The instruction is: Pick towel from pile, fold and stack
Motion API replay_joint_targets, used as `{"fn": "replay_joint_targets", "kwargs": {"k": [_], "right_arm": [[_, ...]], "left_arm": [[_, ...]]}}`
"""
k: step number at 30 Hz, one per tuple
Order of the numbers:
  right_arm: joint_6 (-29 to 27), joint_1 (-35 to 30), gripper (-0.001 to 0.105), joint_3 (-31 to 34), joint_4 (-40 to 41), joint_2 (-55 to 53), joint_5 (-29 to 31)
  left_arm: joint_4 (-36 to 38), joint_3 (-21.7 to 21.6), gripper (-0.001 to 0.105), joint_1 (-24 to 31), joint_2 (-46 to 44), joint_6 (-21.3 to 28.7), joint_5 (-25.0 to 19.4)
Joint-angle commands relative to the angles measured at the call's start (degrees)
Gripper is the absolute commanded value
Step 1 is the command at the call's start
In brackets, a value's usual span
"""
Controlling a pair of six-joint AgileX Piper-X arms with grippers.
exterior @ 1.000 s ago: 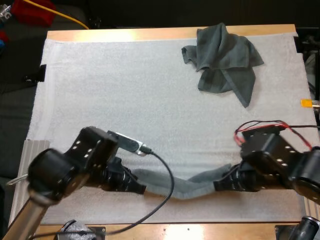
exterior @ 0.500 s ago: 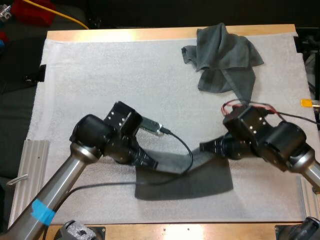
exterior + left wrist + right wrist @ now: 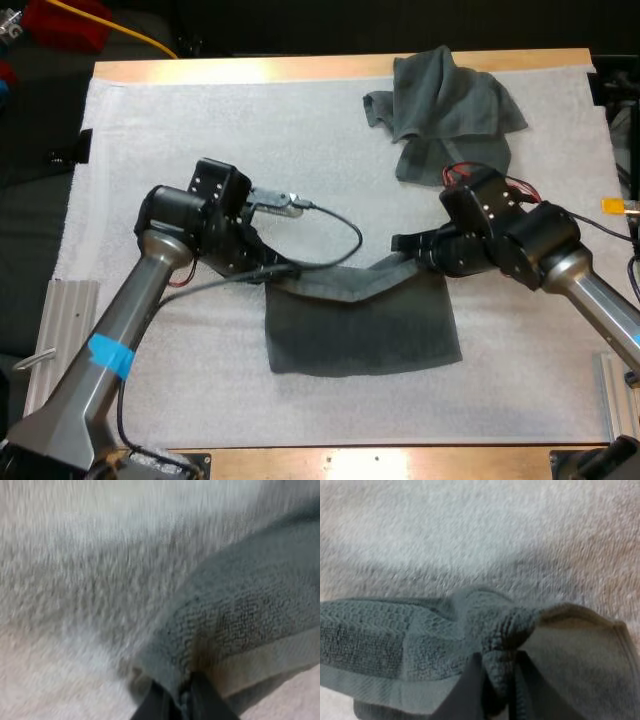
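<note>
Left gripper (image 3: 284, 276): fingers clamped on the far-left corner of the grey-green towel (image 3: 365, 335). The towel lies spread mid-mat, toward the near side of the white mat (image 3: 200, 150), its far edge raised and sagging between the grippers. Right gripper (image 3: 405, 250): clamped on the far-right corner. Crumpled towel (image 3: 450, 115) sits at the mat's far right, well apart.

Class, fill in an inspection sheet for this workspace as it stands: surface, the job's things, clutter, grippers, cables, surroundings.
Surface: white mat on the wooden table.
Job's things: dark towel, near part flat on the mat, far edge raised; crumpled towel at the far right.
Clutter: nothing seen.
Grippers: left gripper shut on the dark towel's left corner; right gripper shut on its right corner.
Cables: yellow cable beyond the far left corner.
Surroundings: ribbed rail at the table's left side.
</note>
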Motion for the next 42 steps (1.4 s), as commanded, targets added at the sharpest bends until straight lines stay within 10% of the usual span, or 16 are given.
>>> {"fn": "replay_joint_targets", "kwargs": {"k": [1, 32, 38, 42], "right_arm": [[0.65, -0.73, 0.001, -0.15, -1.19, 0.69, -0.95], [13.12, -10.80, 0.001, -0.15, -13.22, 14.06, -9.16], [14.38, -10.80, 0.020, -0.15, -17.54, 14.20, -9.55], [14.37, -10.80, 0.041, -0.15, -21.58, 14.20, -11.41]], "left_arm": [[-1.72, -0.02, 0.000, 0.70, 0.58, 0.35, 2.26], [-18.79, -0.17, 0.000, 5.93, 16.14, -9.70, 10.98], [-21.10, -0.17, 0.002, 8.95, 16.94, -10.71, 17.86], [-24.19, -0.17, 0.024, 10.90, 16.94, -13.67, 24.18]]}}
